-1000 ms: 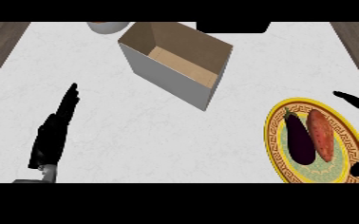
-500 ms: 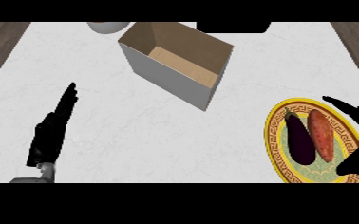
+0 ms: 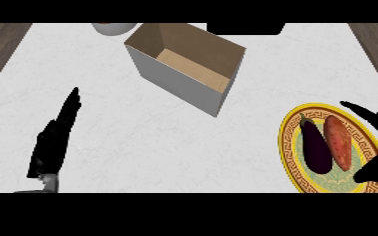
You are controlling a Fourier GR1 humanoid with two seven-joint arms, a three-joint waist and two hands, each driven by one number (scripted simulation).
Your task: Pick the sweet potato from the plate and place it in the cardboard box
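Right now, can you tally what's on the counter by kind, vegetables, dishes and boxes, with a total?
Vegetables: 2, the orange sweet potato and the dark purple eggplant.
Dishes: 2, the yellow-rimmed round plate and a grey bowl cut off at the far edge.
Boxes: 1, the open cardboard box.
Total: 5.

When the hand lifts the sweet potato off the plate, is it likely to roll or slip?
The sweet potato looks long, rounded and tapered, so it may roll sideways. It lies close beside the eggplant on the plate, which might get nudged. Probably rigid; it shouldn't sag.
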